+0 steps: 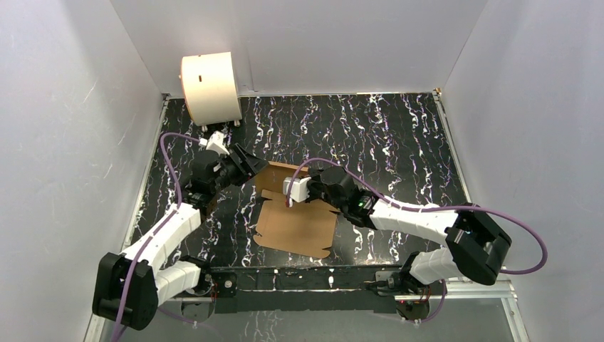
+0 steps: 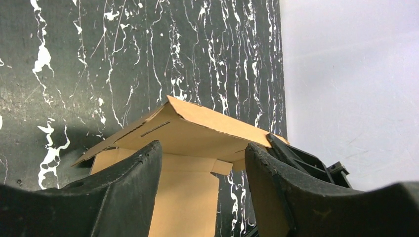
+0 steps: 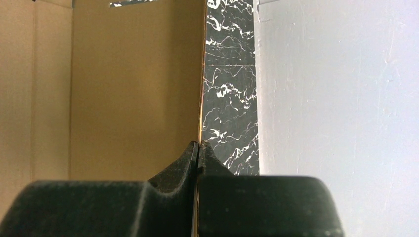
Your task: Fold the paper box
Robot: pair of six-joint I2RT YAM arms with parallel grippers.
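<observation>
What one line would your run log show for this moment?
task: fold paper box | right gripper: shut on box edge | left gripper: open, facing raised flap | box: partly folded

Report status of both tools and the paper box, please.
Left tool open, facing the raised flap. Right tool shut on paper box edge. Drum far back, not in the way.

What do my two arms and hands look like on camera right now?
The left arm and right arm each have white links, black joints and a looping purple cable. The left hand and right hand have matte black, rough-textured fingers.
</observation>
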